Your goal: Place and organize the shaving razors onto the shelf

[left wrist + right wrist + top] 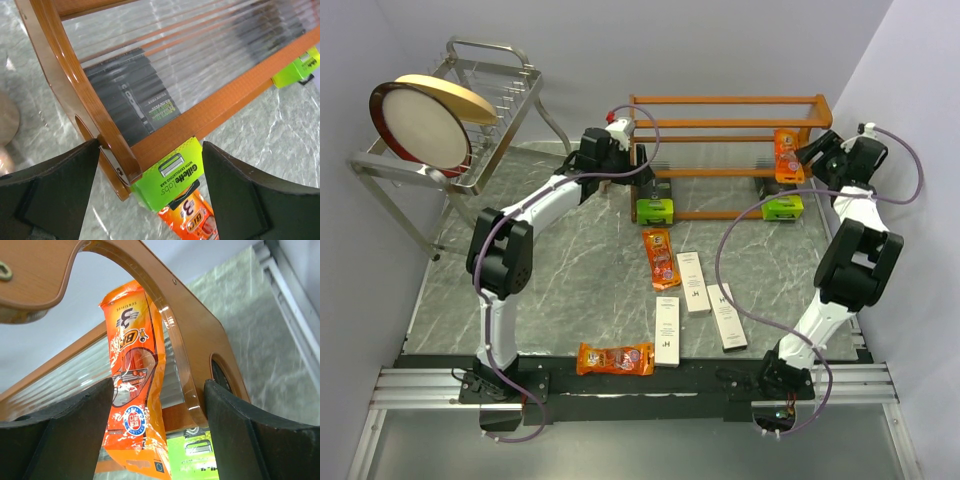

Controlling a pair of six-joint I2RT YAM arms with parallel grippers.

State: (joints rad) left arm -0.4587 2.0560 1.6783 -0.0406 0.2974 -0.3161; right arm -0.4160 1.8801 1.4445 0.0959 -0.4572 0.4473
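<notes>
Standing on shelf [725, 100], orange packet [787, 155], upright

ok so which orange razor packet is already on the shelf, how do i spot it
Look to the orange-brown wooden shelf at the back of the table. At its right end an orange packet stands upright, just above a lime-green pack. The other orange packets lie flat on the table in front.

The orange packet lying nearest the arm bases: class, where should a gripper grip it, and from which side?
Probably from straight above, jaws across the narrow width of the orange packet near its middle. It lies flat, long side left to right, and a white box crowds its right end.
</notes>
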